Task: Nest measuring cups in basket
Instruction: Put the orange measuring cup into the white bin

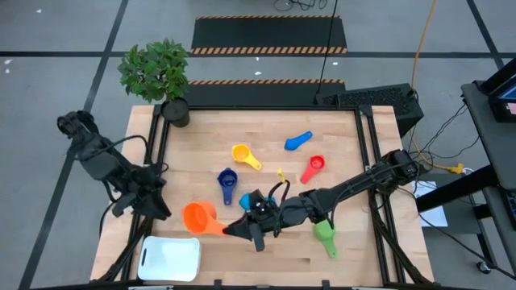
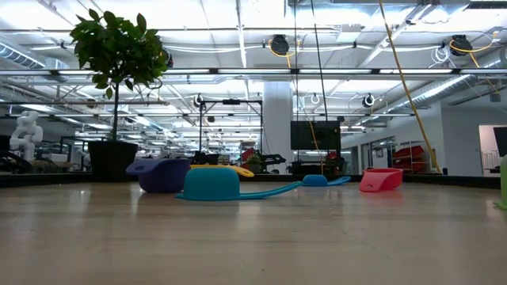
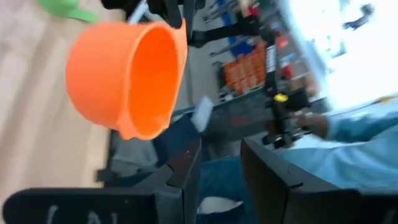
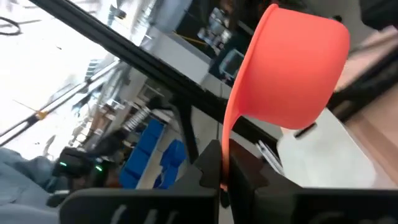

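**Orange cup in the air, basket waiting below**

Orange cup (image 1: pixel 198 217) is held clear of the table by the right gripper (image 1: pixel 236 229), whose fingers are closed flat on the cup's handle — the right wrist view shows the handle pinched between them, with the bowl standing out past the tips. It hangs near the table's front edge, just above and beside the white basket (image 1: pixel 170 258), which sits at the front left corner with nothing in it.

The left gripper (image 1: pixel 153 192) waits just left of the cup. Its fingers (image 3: pixel 180 174) stand apart and hold nothing.

This looks like the first placement, and the largest cup is the right one to start with. To do it well, carry the bowl over the middle of the basket, turn the wrist until the mouth faces up, then lower it until the base rests flat before letting go. A tilted cup would spoil every later nest. Keep the handle pointing along the basket's long side — so it does not catch the rim.

Six cups remain on the wood: dark blue (image 1: pixel 227 178), teal (image 1: pixel 247 200), yellow (image 1: pixel 241 153), blue (image 1: pixel 299 142), red (image 1: pixel 314 164) and green (image 1: pixel 324 234) lie scattered behind and right.
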You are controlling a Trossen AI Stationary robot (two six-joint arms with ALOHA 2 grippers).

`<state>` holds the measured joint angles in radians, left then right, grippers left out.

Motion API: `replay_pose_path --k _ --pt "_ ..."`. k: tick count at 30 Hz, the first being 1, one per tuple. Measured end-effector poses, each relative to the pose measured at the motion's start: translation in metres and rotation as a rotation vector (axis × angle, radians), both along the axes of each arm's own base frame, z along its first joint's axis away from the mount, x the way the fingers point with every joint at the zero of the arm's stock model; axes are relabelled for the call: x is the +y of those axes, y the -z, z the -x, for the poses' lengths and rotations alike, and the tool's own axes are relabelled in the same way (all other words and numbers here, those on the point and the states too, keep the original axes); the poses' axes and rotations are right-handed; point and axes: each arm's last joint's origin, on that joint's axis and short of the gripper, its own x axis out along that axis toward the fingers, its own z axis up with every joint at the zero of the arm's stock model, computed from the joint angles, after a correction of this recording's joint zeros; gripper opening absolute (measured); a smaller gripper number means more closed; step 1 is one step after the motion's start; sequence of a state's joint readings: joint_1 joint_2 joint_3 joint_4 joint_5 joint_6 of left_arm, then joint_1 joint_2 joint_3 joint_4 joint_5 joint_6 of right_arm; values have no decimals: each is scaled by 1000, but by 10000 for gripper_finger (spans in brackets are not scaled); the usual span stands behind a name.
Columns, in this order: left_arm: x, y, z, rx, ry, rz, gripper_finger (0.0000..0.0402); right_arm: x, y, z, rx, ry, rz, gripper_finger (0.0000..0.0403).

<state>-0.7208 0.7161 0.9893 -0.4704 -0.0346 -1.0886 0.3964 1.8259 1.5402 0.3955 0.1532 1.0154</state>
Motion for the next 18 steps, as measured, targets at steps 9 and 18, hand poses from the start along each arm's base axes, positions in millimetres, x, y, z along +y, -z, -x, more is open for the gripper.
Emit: replay_pose_path --k 9,18 --pt "-6 48 -10 -38 -79 76 113 -2 -7 -1 -60 -47 -40 0" --pt "-6 57 -12 -77 -109 41 113 -2 -6 -1 -50 -69 -56 0"
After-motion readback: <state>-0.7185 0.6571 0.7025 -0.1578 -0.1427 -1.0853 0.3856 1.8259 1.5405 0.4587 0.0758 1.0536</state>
